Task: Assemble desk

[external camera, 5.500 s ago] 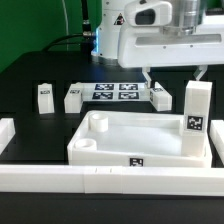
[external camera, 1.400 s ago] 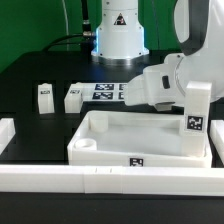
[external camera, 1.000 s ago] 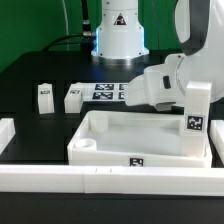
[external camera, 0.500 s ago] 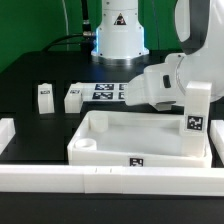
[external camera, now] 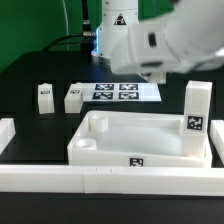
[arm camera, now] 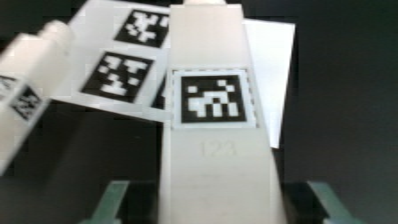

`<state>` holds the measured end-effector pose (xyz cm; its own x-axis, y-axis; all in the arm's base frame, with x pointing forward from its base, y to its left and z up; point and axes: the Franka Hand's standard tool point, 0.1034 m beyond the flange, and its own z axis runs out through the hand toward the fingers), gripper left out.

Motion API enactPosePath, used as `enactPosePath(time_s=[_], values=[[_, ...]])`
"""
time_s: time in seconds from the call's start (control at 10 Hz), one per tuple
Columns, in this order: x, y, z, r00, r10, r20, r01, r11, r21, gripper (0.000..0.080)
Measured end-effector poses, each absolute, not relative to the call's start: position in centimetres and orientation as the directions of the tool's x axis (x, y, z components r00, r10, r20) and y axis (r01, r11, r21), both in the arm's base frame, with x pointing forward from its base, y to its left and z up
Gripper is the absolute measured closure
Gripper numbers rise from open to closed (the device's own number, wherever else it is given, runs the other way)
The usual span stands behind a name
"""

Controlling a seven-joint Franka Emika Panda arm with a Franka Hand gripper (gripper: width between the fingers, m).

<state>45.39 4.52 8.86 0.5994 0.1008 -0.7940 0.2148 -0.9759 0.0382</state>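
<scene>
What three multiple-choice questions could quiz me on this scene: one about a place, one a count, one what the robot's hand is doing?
1. Where does the upright leg stand? A at the desk panel's end on the exterior view's right; B lying flat on its side; C atop another leg.
2. How many small legs sit on the exterior view's left of the marker board? A one; B two; C four.
3. What is the hand doing? A open, empty; B gripping the panel; C closed on a white leg.
Answers: A, it rises at that end; B, two tagged blocks stand there; C, the wrist view shows the leg between its fingers.
</scene>
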Motion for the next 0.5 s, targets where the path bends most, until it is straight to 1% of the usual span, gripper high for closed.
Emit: enactPosePath(time_s=[0.1,0.2,0.4,0.5], values=[[45.6,4.1,9.6,0.609,0.095,-0.788,0.204,-0.978,0.039,0.0509],[45.7,4.1,9.2,0.616,0.097,-0.782,0.205,-0.978,0.040,0.0509],[46.1,4.2,9.0,0.636,0.103,-0.764,0.206,-0.978,0.041,0.0509],[46.9,4.3,8.7,0.686,0.116,-0.719,0.208,-0.977,0.041,0.0509]])
